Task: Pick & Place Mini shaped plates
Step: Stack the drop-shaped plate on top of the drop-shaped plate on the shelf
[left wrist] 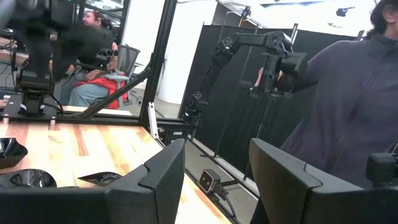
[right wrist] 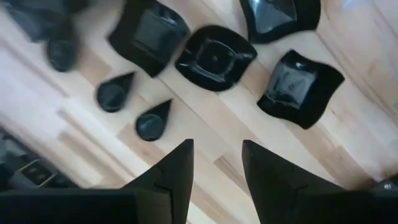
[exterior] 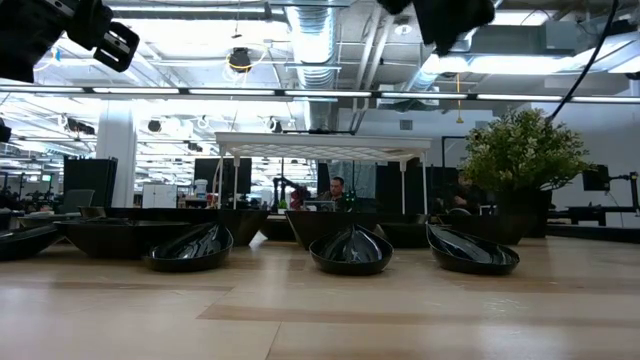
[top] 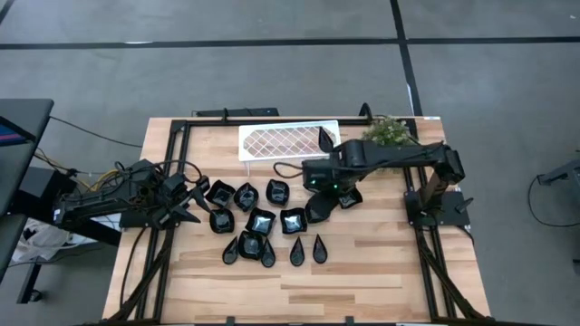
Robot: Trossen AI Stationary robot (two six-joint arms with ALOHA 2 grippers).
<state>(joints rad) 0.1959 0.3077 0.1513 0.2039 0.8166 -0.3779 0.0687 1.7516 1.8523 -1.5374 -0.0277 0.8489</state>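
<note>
Many glossy black mini plates [top: 263, 222] lie in a cluster on the middle of the wooden table, squarish wavy ones in the far rows and teardrop ones [top: 308, 249] nearer. The low view shows three teardrop plates [exterior: 350, 250] resting on their undersides. One teardrop plate [top: 324, 139] lies on the white lattice tray [top: 288, 140]. My right gripper [right wrist: 217, 146] hangs open and empty above the cluster's right end [top: 319, 204], over squarish plates [right wrist: 216, 56] and teardrops [right wrist: 152, 121]. My left gripper [left wrist: 214, 146] is open and empty, raised at the cluster's left side [top: 188, 204].
The white lattice tray stands on legs at the table's far edge [exterior: 325, 150], with a green plant [top: 390, 131] to its right. Bare wood lies along the near edge [top: 299, 290]. A person in a dark jacket [left wrist: 354, 106] stands beyond the table.
</note>
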